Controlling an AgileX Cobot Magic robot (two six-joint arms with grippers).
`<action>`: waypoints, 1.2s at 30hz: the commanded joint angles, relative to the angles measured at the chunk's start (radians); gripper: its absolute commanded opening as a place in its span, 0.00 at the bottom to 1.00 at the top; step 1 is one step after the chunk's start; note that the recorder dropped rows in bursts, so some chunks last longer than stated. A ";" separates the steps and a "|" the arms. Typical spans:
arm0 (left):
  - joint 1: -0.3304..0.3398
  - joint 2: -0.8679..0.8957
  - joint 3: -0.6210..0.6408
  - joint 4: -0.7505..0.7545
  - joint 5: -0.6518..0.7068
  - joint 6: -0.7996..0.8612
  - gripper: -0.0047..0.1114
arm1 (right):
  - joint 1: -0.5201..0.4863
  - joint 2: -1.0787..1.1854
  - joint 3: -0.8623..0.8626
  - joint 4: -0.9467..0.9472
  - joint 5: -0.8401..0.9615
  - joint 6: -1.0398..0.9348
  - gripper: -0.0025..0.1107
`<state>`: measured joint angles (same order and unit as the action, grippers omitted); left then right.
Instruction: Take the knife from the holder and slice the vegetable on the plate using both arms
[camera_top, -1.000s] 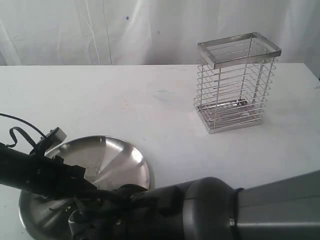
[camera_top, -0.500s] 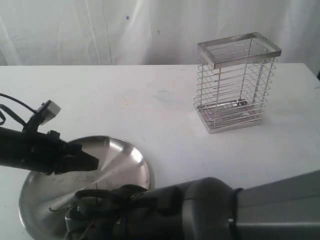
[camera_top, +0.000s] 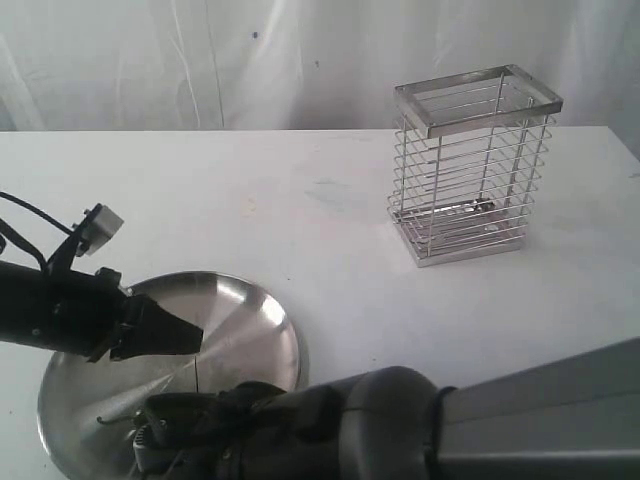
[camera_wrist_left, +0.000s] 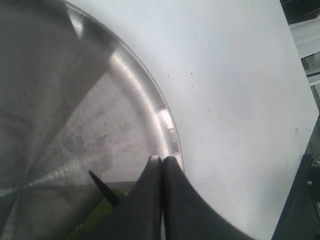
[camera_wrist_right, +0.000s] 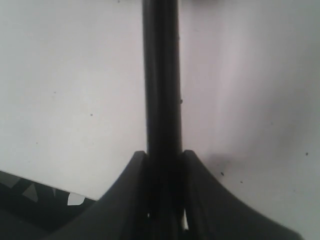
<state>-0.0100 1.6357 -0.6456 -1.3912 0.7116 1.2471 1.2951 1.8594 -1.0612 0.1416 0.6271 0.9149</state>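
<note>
Lifted off the plate (camera_top: 262, 318) a second ago, the left gripper (camera_top: 190, 336) now hovers shut and empty (fingers pressed together) over it. Right gripper (camera_wrist_right: 162, 190) clamps the knife (camera_wrist_right: 161, 75); the vegetable (camera_wrist_left: 97, 216) seems to lie beside the left fingertips, while the holder (camera_top: 472, 165) stands empty.

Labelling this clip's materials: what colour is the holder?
Shiny silver steel wire, clearest in the exterior view.

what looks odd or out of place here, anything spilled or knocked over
Nothing stands out. The holder stands upright and empty on the table, the plate lies flat, the right gripper clamps the knife, and nothing is spilled.
</note>
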 joint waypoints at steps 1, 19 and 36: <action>-0.002 -0.008 0.017 0.007 0.011 0.007 0.04 | 0.000 0.003 0.004 0.000 -0.004 0.026 0.02; -0.132 0.010 0.017 0.019 -0.123 0.025 0.04 | 0.000 0.003 0.004 0.000 -0.004 0.023 0.02; -0.132 0.109 0.017 0.023 -0.215 0.009 0.04 | 0.000 -0.033 0.004 0.002 0.009 0.023 0.02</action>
<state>-0.1374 1.7309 -0.6382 -1.3976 0.5227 1.2662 1.2951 1.8493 -1.0612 0.1521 0.6272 0.9335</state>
